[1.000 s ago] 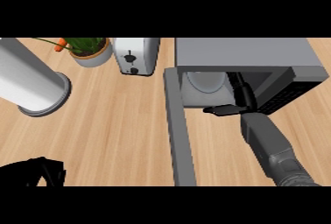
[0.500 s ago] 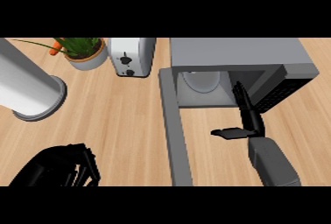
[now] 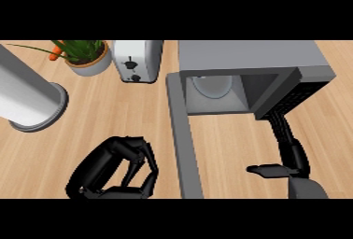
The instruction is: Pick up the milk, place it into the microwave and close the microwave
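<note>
Your right black hand [image 3: 288, 154] lies with straight fingers and thumb apart, holding nothing, near the open grey box-shaped microwave [image 3: 248, 77]. Inside the cavity you see the microwave's round glass turntable plate. Your left black hand [image 3: 114, 170] is curled and moving right, left of the microwave's open grey door [image 3: 183, 144].

The microwave [image 3: 248, 60] stands at the counter's [image 3: 103, 116] far right, its door [image 3: 183, 140] swung open toward the near edge. Just left of it along the far edge stands a toaster [image 3: 138, 60], then a potted plant [image 3: 86, 56]. A paper towel roll [image 3: 24, 93] stands at the left edge.
</note>
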You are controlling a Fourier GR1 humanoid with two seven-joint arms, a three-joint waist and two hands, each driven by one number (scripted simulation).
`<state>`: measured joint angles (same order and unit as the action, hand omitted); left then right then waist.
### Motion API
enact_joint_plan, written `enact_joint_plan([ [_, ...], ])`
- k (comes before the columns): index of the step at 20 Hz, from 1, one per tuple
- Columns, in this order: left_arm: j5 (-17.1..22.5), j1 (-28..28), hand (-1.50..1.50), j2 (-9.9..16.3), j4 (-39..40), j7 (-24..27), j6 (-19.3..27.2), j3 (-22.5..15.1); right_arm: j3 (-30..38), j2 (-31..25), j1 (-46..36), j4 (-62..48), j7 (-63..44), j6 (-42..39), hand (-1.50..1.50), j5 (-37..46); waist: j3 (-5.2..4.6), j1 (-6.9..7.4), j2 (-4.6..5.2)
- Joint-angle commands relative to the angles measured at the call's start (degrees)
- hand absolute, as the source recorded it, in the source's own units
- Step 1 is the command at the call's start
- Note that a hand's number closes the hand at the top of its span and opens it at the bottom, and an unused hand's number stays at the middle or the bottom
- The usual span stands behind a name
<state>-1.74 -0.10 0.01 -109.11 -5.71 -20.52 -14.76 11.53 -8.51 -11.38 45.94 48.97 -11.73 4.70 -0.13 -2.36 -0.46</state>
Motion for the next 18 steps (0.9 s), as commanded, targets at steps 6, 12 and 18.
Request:
enact_joint_plan([
  [6, -9.85, -9.40, 1.50, -0.01, 23.23, 8.70, 12.97, -15.89, -1.43, -3.23, 15.18, 18.97, -1.53, -4.38, -1.50, -2.01, 0.03, 0.29, 0.44],
  [12, -6.43, -18.18, 1.50, 0.00, 39.75, 16.84, 24.98, -21.32, -2.15, -6.56, 20.22, 31.82, -4.29, -10.92, -1.50, -5.93, -0.03, -0.52, 0.62],
  [18, 3.57, -23.71, 1.50, 0.00, 50.70, 27.54, 37.80, -27.61, -1.86, -6.87, 24.66, 42.12, -8.60, -15.09, -1.50, -13.38, -0.11, -2.25, 0.92],
])
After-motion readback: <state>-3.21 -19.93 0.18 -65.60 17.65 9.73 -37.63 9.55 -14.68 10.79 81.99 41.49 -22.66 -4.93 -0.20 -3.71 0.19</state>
